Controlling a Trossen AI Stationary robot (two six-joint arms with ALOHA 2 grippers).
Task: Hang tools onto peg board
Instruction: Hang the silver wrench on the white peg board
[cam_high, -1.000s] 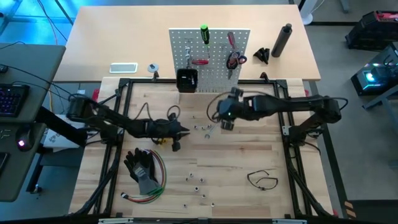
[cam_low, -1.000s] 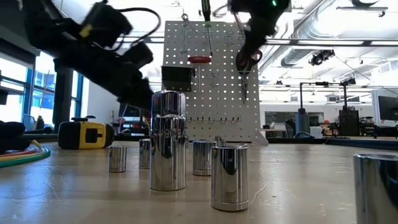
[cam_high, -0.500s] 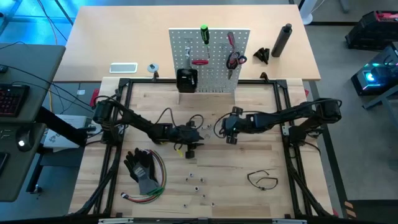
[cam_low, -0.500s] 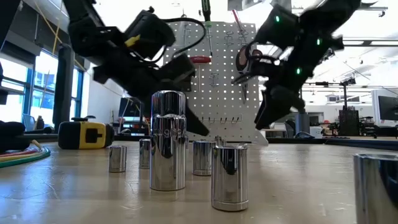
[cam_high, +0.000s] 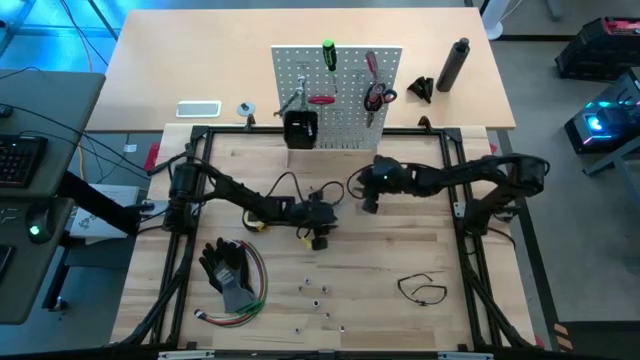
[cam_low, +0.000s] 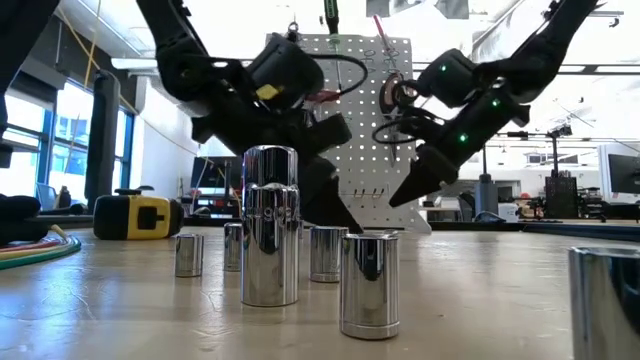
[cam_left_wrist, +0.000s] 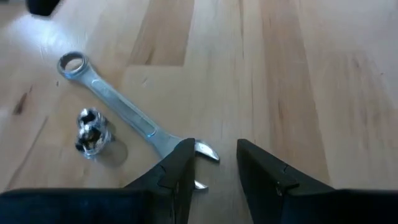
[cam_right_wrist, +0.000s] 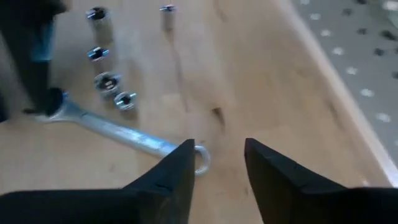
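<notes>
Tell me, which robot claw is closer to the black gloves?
Left. The left gripper is mid-table, a little way from the black gloves toward the right side. The right gripper is farther off, closer to the peg board.

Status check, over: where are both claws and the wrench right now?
Left claw open, low over one end of the wrench. Right claw open at the other end. Wrench flat on the table, ungripped. Metal sockets close beside it.

The silver combination wrench (cam_left_wrist: 127, 118) has its open-jaw end partly hidden behind the left end effector's dark fingers (cam_left_wrist: 180, 177). The tall chrome socket (cam_low: 270, 225) blocks the lower part of the white perforated peg board (cam_low: 350, 150). The chrome cylinder (cam_low: 605, 300) is cut off by the low view's edge.
</notes>
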